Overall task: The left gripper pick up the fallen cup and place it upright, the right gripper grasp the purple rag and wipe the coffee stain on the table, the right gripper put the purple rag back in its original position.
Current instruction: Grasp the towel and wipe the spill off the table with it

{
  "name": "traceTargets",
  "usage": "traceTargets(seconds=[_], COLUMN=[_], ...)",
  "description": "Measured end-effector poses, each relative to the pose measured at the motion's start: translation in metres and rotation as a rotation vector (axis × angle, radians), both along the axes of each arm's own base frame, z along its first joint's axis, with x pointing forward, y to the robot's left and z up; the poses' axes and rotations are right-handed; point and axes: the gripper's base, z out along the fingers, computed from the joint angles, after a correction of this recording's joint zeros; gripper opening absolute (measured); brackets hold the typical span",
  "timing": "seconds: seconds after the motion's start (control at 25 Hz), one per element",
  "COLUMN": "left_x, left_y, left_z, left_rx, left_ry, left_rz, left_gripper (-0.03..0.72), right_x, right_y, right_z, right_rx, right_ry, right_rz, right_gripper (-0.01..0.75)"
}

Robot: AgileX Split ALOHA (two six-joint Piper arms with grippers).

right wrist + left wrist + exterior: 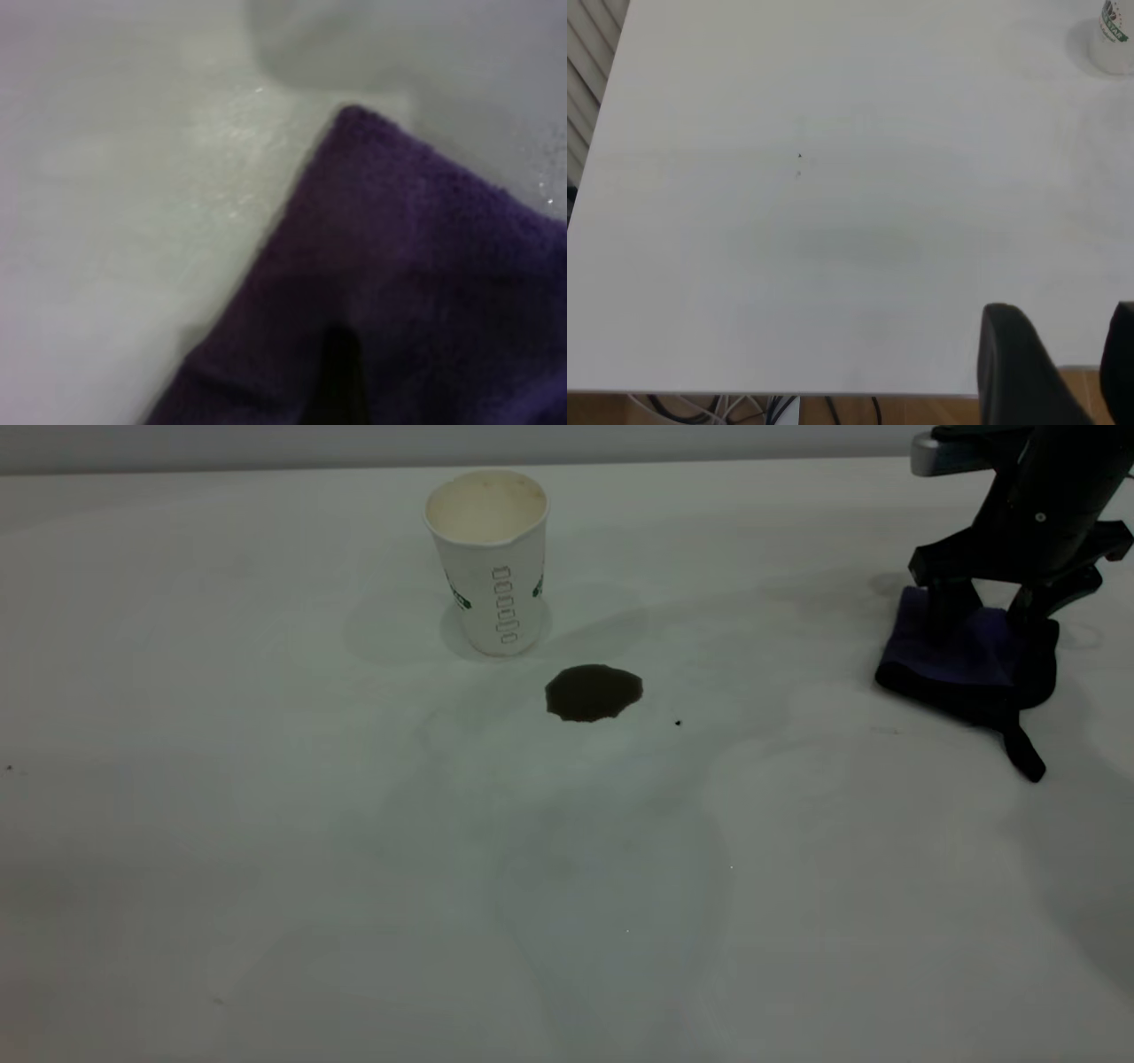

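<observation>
The cup [489, 558] stands upright on the table [266, 824], mouth up, its column of ovals facing the camera; it also shows in the left wrist view [1112, 40]. The coffee stain [593, 692] lies just in front and to the right of the cup. The purple rag [961, 657] lies at the far right, its black tab pointing forward. My right gripper [992, 607] is down on the rag with its fingers apart, one on each side of the purple middle. The rag fills the lower right of the right wrist view [416, 283]. My left gripper [1063, 312] is open and empty over the table edge.
A tiny dark speck [678, 723] lies right of the stain. The table edge [771, 391] shows in the left wrist view, with cables and a wooden floor beyond it.
</observation>
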Motion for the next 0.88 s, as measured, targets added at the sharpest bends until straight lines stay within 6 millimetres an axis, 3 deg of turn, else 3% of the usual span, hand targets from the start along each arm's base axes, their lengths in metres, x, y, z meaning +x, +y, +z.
traceTargets(seconds=[0.16, 0.36, 0.48, 0.88], left_x=[0.000, 0.000, 0.000, 0.000], left_y=[0.000, 0.000, 0.000, 0.000], left_z=[0.000, 0.000, 0.000, 0.000], left_rx=[0.000, 0.000, 0.000, 0.000], left_ry=[0.000, 0.000, 0.000, 0.000], left_rz=[0.000, 0.000, 0.000, 0.000], left_gripper=[0.306, 0.306, 0.306, 0.306], right_x=[0.000, 0.000, 0.001, -0.013], right_y=[0.000, 0.011, 0.035, 0.142], right_z=[-0.004, -0.008, -0.009, -0.010], right_rx=[0.015, 0.094, 0.146, 0.256], right_ry=[0.011, 0.020, 0.011, -0.016], right_rz=[-0.022, -0.063, -0.012, 0.172], right_gripper=[0.588, 0.276, 0.112, 0.086])
